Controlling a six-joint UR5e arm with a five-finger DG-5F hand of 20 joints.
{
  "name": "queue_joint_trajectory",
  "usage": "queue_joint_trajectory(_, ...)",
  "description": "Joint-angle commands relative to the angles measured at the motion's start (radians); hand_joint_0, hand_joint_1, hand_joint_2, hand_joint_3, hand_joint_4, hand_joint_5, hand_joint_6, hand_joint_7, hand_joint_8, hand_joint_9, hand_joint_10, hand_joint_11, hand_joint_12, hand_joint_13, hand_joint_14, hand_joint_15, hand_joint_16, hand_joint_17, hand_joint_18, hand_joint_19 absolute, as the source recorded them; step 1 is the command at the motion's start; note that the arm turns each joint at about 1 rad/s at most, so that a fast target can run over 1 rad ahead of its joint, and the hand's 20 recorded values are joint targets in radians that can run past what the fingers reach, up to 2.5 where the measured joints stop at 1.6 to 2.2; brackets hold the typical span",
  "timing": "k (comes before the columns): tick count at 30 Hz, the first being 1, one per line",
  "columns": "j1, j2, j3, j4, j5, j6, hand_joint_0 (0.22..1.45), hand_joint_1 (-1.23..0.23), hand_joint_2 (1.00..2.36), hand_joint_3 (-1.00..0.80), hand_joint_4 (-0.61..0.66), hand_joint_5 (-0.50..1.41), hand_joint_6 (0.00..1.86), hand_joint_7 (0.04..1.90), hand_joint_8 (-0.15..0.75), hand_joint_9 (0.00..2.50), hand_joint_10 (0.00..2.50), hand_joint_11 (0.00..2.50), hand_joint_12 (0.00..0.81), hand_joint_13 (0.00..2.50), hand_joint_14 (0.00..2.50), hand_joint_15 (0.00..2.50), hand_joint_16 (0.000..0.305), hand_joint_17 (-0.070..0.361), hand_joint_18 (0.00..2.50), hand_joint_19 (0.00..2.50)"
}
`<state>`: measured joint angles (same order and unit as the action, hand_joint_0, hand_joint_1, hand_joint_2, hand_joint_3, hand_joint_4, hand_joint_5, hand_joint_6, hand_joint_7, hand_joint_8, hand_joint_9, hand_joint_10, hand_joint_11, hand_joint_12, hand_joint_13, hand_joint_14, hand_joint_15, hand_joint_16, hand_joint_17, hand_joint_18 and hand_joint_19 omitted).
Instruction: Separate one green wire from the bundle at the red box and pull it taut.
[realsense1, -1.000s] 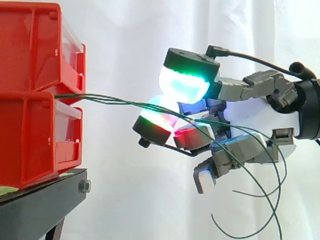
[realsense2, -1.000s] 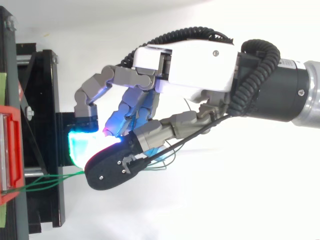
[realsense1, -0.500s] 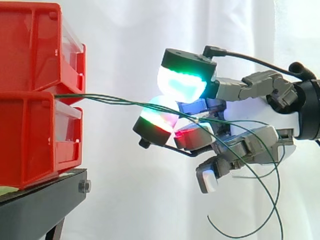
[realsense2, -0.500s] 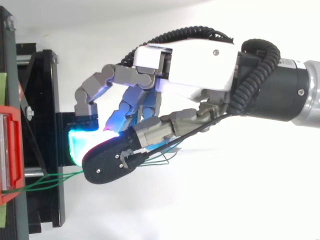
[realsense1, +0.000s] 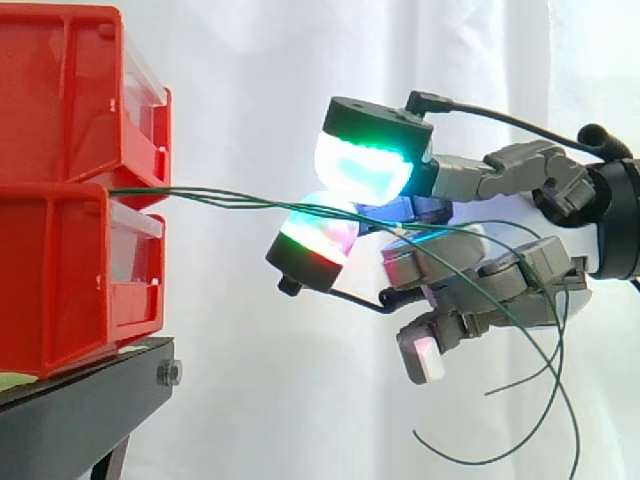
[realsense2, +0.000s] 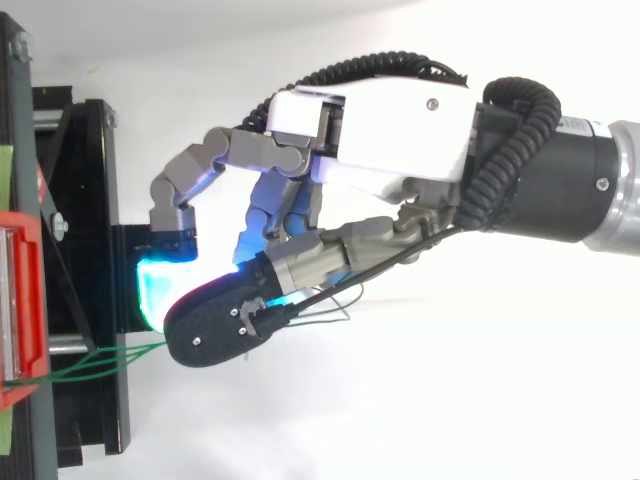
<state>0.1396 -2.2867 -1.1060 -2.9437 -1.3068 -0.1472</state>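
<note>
Several green wires (realsense1: 220, 199) leave the red box (realsense1: 60, 270) at the seam between its upper and lower bins and run side by side, close together, across open air to the robot hand (realsense2: 390, 130). By that showing the task looks to be early: no single strand stands clear of the others, so the separating is not yet done. The span from box to robot hand is fairly straight with a slight sag, and I would not call it taut. Past the robot hand, the free ends droop in loose loops below the wrist, well apart from the black stand (realsense1: 80, 400) that carries the box. From above, the strands fan out a little at the box and draw together as they go under the robot hand's front. They enter it at its tip end and pass through it — but whether it is clamped on one strand, on all of them, or merely has them threaded through, I cannot tell. What seems left is to isolate one wire, secure it, and draw away from the box.
</note>
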Motion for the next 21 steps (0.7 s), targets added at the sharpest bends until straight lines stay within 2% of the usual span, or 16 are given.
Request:
queue_joint_trajectory(1, 0.000, -0.001, 0.000, 0.000, 0.000, 0.000, 0.63, -0.52, 1.00, -0.50, 0.13, -0.21, 0.93, 0.88, 0.235, 1.27, 0.55, 1.50, 0.298, 1.58, 0.82, 1.25, 0.057, 0.128, 1.04, 0.75)
queue_joint_trajectory(6, 0.002, -0.001, 0.000, 0.003, 0.004, 0.000, 0.63, -0.52, 1.00, -0.50, 0.13, -0.21, 0.93, 0.89, 0.235, 1.25, 0.87, 1.43, 0.294, 1.57, 0.94, 1.19, 0.057, 0.128, 1.05, 0.76)
queue_joint_trajectory(7, 0.002, -0.001, 0.000, 0.003, 0.004, 0.000, 0.63, -0.52, 1.00, -0.50, 0.13, -0.21, 0.93, 0.89, 0.237, 1.24, 1.08, 1.37, 0.294, 1.56, 1.09, 1.13, 0.057, 0.128, 1.05, 0.77)
queue_joint_trajectory(10, 0.002, -0.001, 0.000, 0.003, 0.006, 0.000, 0.63, -0.52, 1.00, -0.50, 0.13, -0.21, 0.93, 0.89, 0.241, 1.22, 1.26, 1.35, 0.292, 1.53, 1.32, 1.02, 0.057, 0.128, 1.07, 0.79)
queue_joint_trajectory(12, 0.002, -0.001, 0.000, 0.003, 0.006, 0.000, 0.63, -0.52, 1.00, -0.50, 0.13, -0.21, 0.93, 0.88, 0.244, 1.22, 1.33, 1.32, 0.295, 1.51, 1.52, 0.93, 0.057, 0.129, 1.09, 0.80)
queue_joint_trajectory(14, 0.002, -0.001, 0.000, 0.003, 0.006, 0.000, 0.62, -0.51, 1.00, -0.50, 0.13, -0.21, 0.93, 0.88, 0.244, 1.22, 1.33, 1.33, 0.290, 1.47, 2.03, 0.69, 0.057, 0.128, 1.13, 0.83)
queue_joint_trajectory(15, 0.002, -0.001, 0.000, 0.003, 0.006, 0.000, 0.62, -0.51, 1.00, -0.50, 0.13, -0.21, 0.93, 0.87, 0.245, 1.23, 1.33, 1.33, 0.287, 1.46, 2.09, 0.66, 0.057, 0.128, 1.14, 0.83)
queue_joint_trajectory(16, 0.002, -0.001, 0.000, 0.003, 0.006, 0.000, 0.62, -0.51, 1.00, -0.50, 0.14, -0.21, 0.93, 0.87, 0.247, 1.23, 1.33, 1.34, 0.290, 1.43, 2.26, 0.58, 0.057, 0.128, 1.15, 0.83)
queue_joint_trajectory(21, 0.002, -0.001, 0.000, 0.003, 0.006, 0.000, 0.62, -0.51, 1.00, -0.50, 0.14, -0.21, 0.93, 0.88, 0.246, 1.23, 1.34, 1.34, 0.297, 1.43, 2.48, 0.50, 0.056, 0.126, 1.18, 0.85)
